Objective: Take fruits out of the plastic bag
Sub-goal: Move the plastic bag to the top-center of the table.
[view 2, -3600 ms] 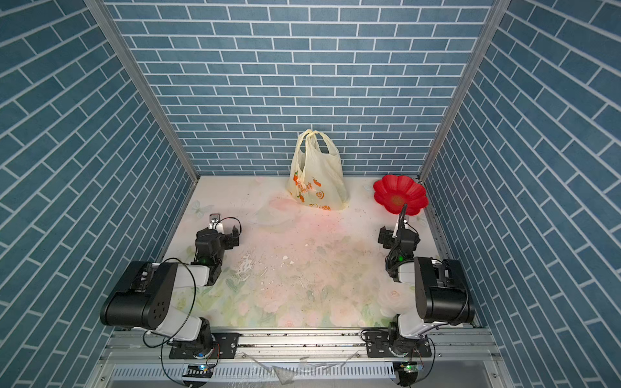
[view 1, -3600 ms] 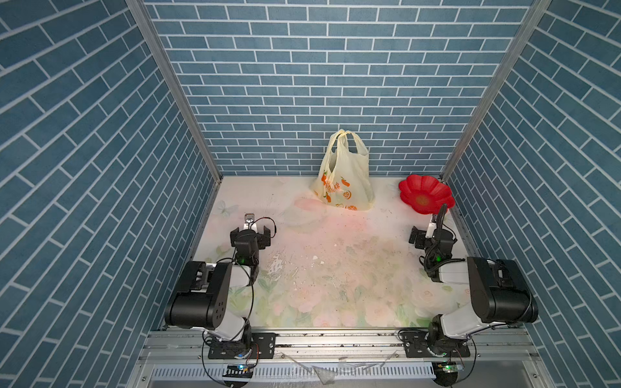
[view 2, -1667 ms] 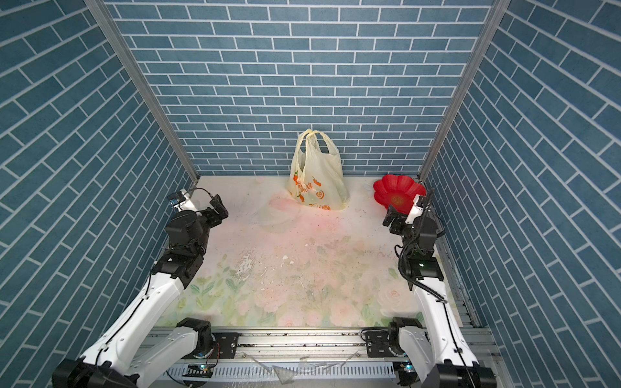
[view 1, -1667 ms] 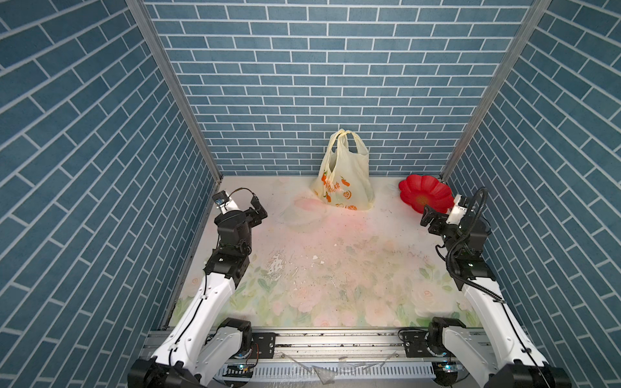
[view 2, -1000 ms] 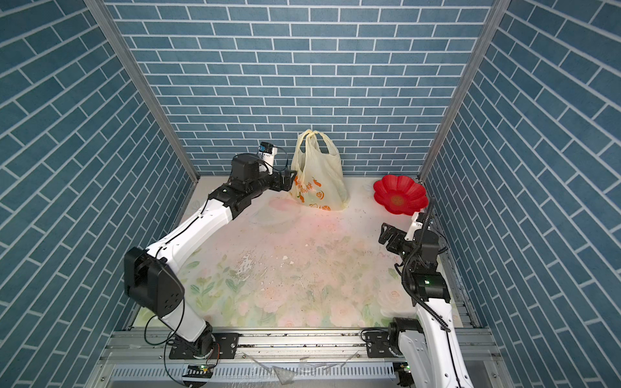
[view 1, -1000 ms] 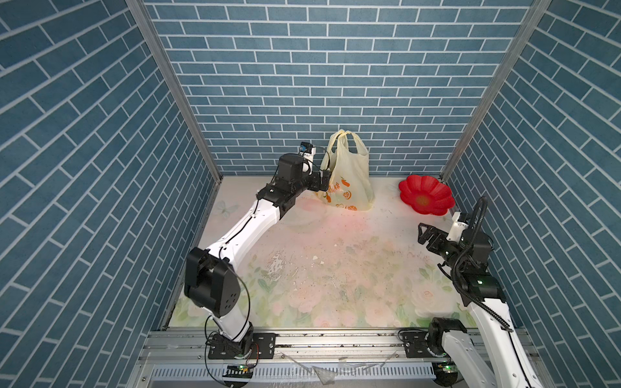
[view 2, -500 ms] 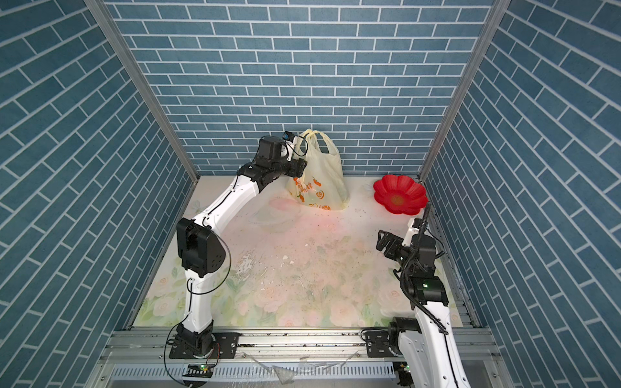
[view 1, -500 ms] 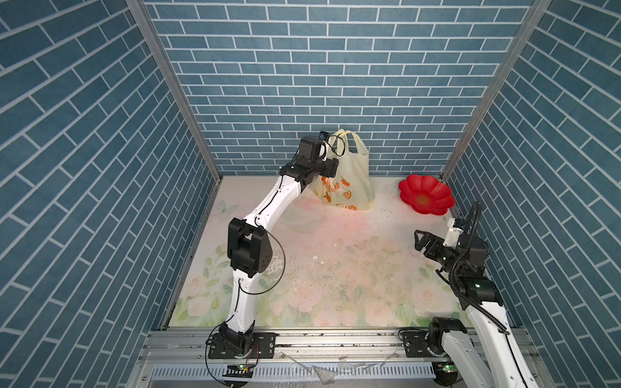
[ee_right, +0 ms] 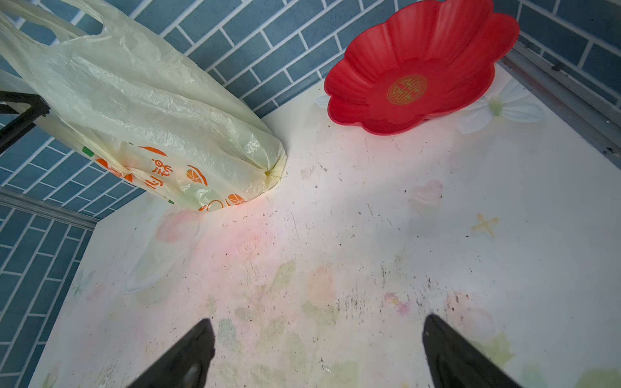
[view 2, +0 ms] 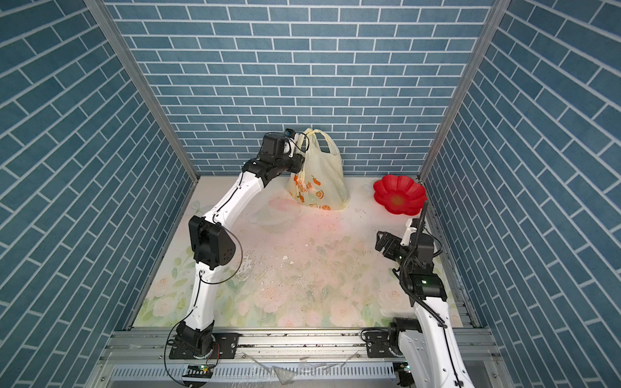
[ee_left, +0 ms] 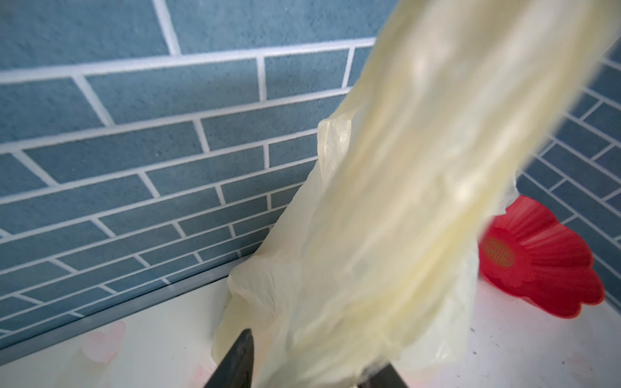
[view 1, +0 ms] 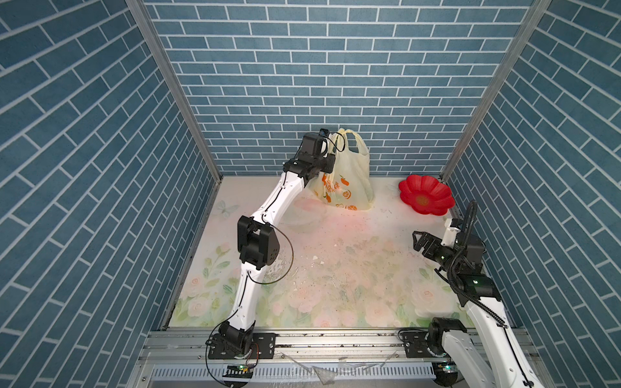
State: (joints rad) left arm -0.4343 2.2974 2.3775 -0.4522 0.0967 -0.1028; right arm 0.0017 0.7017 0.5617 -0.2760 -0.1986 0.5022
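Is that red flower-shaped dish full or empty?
Empty. The red dish shows a bare ribbed inside with only a gold emblem at its centre; nothing lies in it.

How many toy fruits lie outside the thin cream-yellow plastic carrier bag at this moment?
0. None shows on the floral tabletop or in the red flower-shaped plate; any fruits may be hidden inside the cream-yellow plastic bag.

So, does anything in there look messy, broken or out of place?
Mostly the table: its flowered surface is scuffed and strewn with dark specks and white flakes near the middle. Clear plastic scraps lie by the front rail. Nothing looks broken.
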